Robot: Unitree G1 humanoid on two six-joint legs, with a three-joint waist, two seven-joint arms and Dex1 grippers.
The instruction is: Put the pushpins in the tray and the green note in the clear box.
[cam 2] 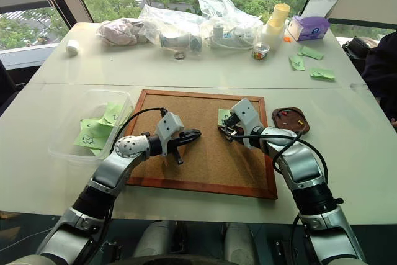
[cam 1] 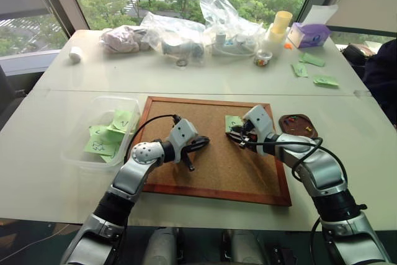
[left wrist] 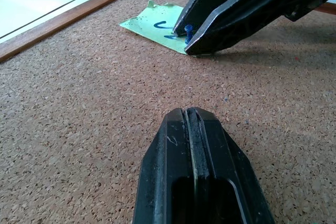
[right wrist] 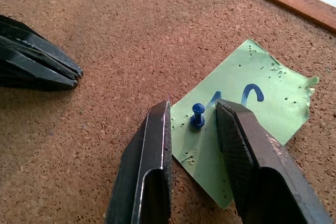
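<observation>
A green note [right wrist: 247,98] with a blue scribble lies on the cork board [cam 1: 217,172], held down by a blue pushpin [right wrist: 197,115]. My right gripper [right wrist: 193,107] is open, one finger on each side of that pushpin, with a gap showing on both sides. My left gripper [left wrist: 189,114] is shut and empty, hovering low over the cork to the left of the note [cam 1: 232,121]. The small dark brown tray [cam 1: 310,131] sits just right of the board with small coloured bits in it. The clear box [cam 1: 99,100] stands left of the board and holds several green notes.
Clear plastic bags [cam 1: 229,23], a small cup of multicoloured bits [cam 1: 263,58], a yellow cup stack [cam 1: 280,26] and a purple box [cam 1: 313,34] line the table's far edge. Loose green notes [cam 1: 325,80] lie at the far right. A dark object overhangs the right edge.
</observation>
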